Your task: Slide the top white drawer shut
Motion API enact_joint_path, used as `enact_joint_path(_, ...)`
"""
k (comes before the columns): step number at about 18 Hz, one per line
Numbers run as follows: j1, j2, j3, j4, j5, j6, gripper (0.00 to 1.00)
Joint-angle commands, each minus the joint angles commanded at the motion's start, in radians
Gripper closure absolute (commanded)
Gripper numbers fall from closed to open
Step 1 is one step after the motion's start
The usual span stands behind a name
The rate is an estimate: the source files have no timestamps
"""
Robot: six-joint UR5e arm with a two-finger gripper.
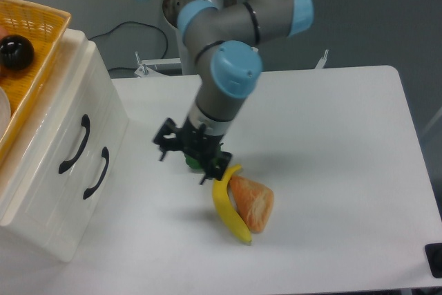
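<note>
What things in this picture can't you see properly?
- Green pepper: mostly hidden behind the gripper.
- Gripper: jaw state unclear from this angle.
- Yellow basket on the cabinet: cut off by the left edge.
- Black item: cut off at the bottom right corner.

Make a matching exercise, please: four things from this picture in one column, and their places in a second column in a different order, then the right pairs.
Things:
1. banana
2. black ball
3. claw
4. top white drawer

Places:
A. in the yellow basket on top of the cabinet
B. in the cabinet at the left, pushed in
C. on the table, against the orange bread piece
D. above the green pepper, partly covering it

Pairs: 1-C, 2-A, 3-D, 4-B
</note>
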Motion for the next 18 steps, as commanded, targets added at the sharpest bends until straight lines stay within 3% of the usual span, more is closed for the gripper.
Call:
enact_joint_path(5,0.078,-0.009,0.005,0.002,0.163,0.081,0.0)
enact_joint_path(8,0.116,-0.012,0.011,-0.003,0.204,0.299,0.0)
enact_joint_path(12,0.192,0.003,0.012,-0.014,0.211,0.474,0.0)
enact_joint_path(15,0.198,0.008,0.005,-0.015,0.302,0.571,0.0)
enact_joint_path(18,0.195,-0.002,0.005,-0.015,0.364,0.574,0.0)
